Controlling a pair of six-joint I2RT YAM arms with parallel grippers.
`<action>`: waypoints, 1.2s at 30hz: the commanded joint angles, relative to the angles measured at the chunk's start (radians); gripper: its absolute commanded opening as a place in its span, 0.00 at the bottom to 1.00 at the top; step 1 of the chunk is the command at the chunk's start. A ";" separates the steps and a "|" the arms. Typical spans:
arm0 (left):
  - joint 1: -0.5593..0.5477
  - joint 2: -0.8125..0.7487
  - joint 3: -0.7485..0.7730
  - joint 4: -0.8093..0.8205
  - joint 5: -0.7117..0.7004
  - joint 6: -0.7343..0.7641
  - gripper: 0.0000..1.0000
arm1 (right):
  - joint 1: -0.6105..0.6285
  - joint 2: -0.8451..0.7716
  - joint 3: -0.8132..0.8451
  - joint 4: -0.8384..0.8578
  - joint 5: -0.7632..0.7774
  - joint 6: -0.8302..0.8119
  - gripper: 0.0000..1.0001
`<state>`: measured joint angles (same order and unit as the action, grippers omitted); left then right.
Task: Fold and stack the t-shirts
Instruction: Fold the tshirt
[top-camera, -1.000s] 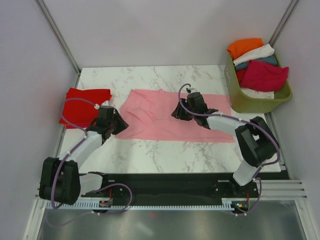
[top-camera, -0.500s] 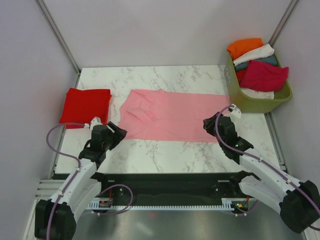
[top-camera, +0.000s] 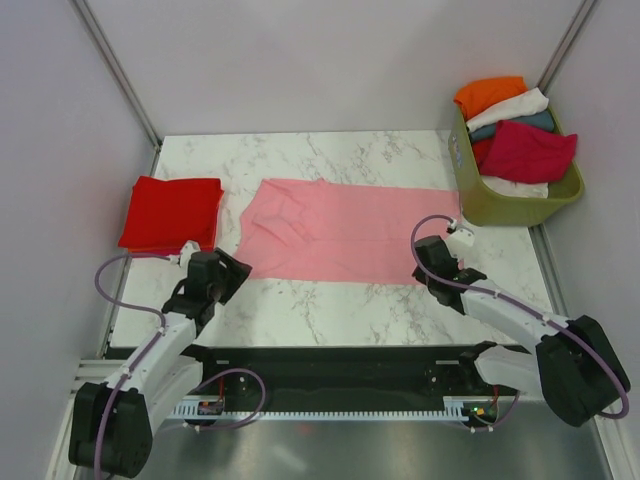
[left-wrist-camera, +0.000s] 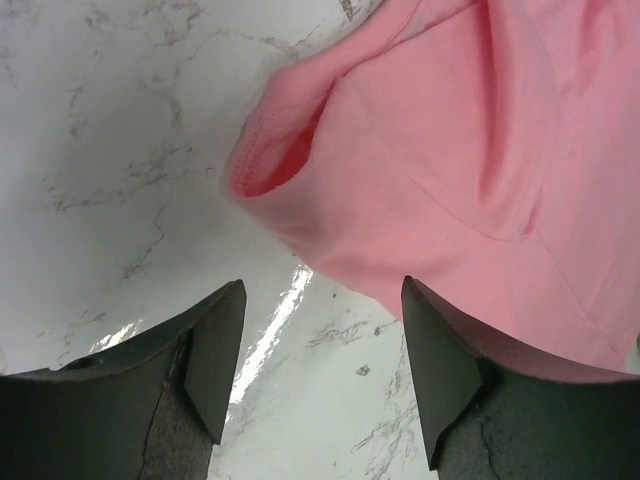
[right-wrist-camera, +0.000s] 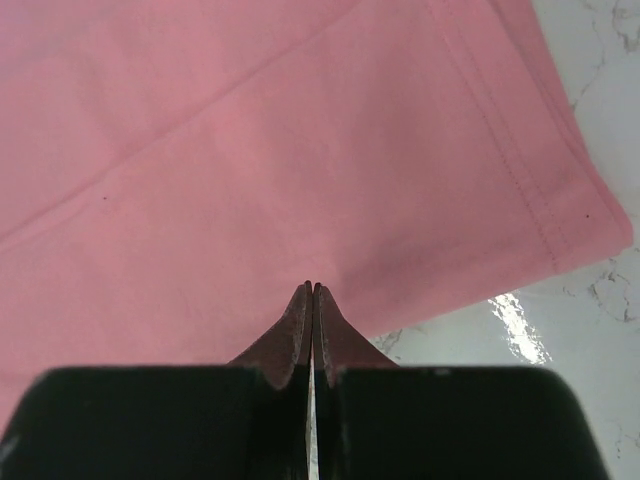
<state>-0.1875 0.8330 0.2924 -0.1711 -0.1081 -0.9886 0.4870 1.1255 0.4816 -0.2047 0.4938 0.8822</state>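
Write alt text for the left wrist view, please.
The open left gripper points down at the marble table, just short of a pink t-shirt. The shirt fills the upper right, and its lower edge is the part nearest the gripper.

Flat pink t-shirt (top-camera: 340, 235) spread out, red t-shirt (top-camera: 172, 212) folded at left

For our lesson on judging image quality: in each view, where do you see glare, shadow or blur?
Left wrist: a white glare streak on the marble table between the open jaws; the pink t-shirt is sharp. Right wrist: a glare patch on the marble beside the shirt's corner; the shut jaws are dark and soft. Top external: even light, faint shadows only.
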 joint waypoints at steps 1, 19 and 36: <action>-0.003 0.024 0.013 0.051 -0.054 -0.048 0.70 | -0.007 0.062 0.071 -0.002 0.005 -0.015 0.00; -0.001 0.158 0.020 0.142 -0.096 -0.074 0.67 | -0.019 0.261 0.111 0.065 -0.109 -0.046 0.00; -0.001 0.327 0.077 0.219 -0.186 -0.101 0.02 | -0.019 0.260 0.078 0.077 -0.112 -0.029 0.00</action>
<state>-0.1875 1.1522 0.3317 0.0113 -0.2363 -1.0760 0.4706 1.3888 0.5755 -0.1364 0.3862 0.8425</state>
